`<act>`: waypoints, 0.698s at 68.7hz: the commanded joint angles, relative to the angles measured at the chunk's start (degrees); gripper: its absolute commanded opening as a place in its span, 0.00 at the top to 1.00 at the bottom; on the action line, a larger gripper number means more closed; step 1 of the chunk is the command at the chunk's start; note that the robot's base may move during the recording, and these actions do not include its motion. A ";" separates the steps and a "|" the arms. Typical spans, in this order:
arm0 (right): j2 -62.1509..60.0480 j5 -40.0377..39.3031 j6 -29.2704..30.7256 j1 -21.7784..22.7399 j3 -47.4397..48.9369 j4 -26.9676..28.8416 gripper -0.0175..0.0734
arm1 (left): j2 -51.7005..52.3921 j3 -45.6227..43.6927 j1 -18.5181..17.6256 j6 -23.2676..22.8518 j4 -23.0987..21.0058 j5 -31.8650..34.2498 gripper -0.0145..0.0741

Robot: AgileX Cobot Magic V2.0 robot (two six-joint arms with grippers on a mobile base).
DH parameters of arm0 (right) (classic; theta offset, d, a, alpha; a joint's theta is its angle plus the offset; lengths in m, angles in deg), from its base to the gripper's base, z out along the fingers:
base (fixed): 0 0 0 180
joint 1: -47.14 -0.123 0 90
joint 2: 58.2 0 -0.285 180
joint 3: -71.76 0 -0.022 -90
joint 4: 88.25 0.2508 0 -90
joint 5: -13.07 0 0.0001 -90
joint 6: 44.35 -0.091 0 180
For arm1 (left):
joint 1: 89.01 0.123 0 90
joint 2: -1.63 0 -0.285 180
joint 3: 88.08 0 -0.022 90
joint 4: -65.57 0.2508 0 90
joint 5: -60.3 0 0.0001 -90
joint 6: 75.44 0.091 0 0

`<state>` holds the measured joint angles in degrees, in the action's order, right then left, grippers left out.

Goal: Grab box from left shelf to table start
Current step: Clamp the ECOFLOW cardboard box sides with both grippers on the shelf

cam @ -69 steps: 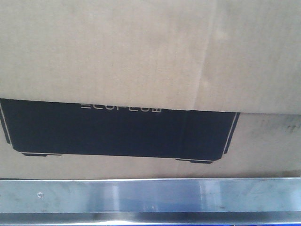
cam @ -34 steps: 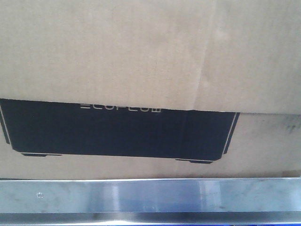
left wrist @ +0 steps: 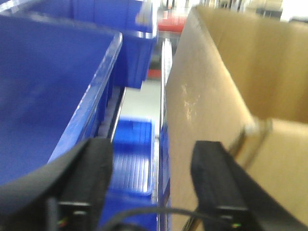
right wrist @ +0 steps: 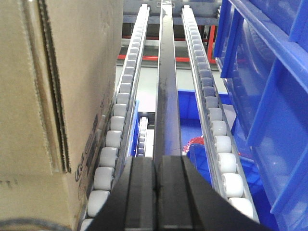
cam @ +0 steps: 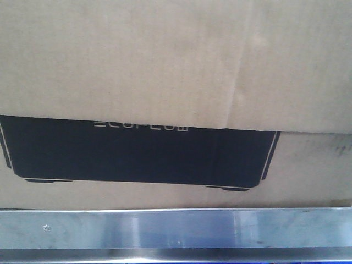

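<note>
Currently, left gripper (left wrist: 154, 185), jaws spread wide beside the box (left wrist: 211, 96), holding nothing, right gripper (right wrist: 156, 192), jaws pressed together, empty.

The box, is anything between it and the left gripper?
Nothing visible. The open left gripper sits at the side wall of the box, one finger over the cardboard. The blue bin stands on the gripper's other side.
</note>
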<state>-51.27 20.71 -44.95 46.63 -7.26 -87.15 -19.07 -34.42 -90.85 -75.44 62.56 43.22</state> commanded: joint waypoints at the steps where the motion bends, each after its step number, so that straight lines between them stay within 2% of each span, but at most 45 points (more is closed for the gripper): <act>1: -0.31 -5.45 0.14 0.02 -0.15 0.08 0.75 | -5.14 -7.04 -0.41 0.00 0.24 1.67 0.50; 8: -0.31 -5.45 0.14 0.02 -0.15 0.08 0.75 | -10.06 -16.02 -0.41 0.00 0.24 -5.46 0.56; 15: -0.31 -5.50 0.14 0.02 -0.15 0.08 0.75 | -15.89 -25.80 -0.58 1.60 -1.54 -15.69 0.56; 18: -0.31 -5.50 0.14 0.02 -0.15 0.08 0.75 | -18.38 -29.32 -2.08 2.55 -2.01 -19.41 0.56; 27: -0.31 -5.50 0.14 0.02 -0.15 0.08 0.75 | -25.25 -37.61 -8.19 2.65 -2.16 -24.46 0.56; 31: -0.31 -5.50 0.14 0.02 -0.15 0.08 0.75 | -29.40 -41.09 -10.20 2.65 -0.79 -27.90 0.56; 40: -0.31 -5.55 0.14 0.02 -0.15 0.08 0.75 | -38.32 -47.01 -11.00 2.41 0.26 -35.48 0.56; 48: -0.31 -5.55 0.14 0.02 -0.15 0.08 0.75 | -45.04 -51.79 -11.00 0.00 1.20 -40.48 0.56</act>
<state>-51.27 20.71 -44.95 46.63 -7.26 -87.15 -60.66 -82.11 -101.49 -73.79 62.99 2.51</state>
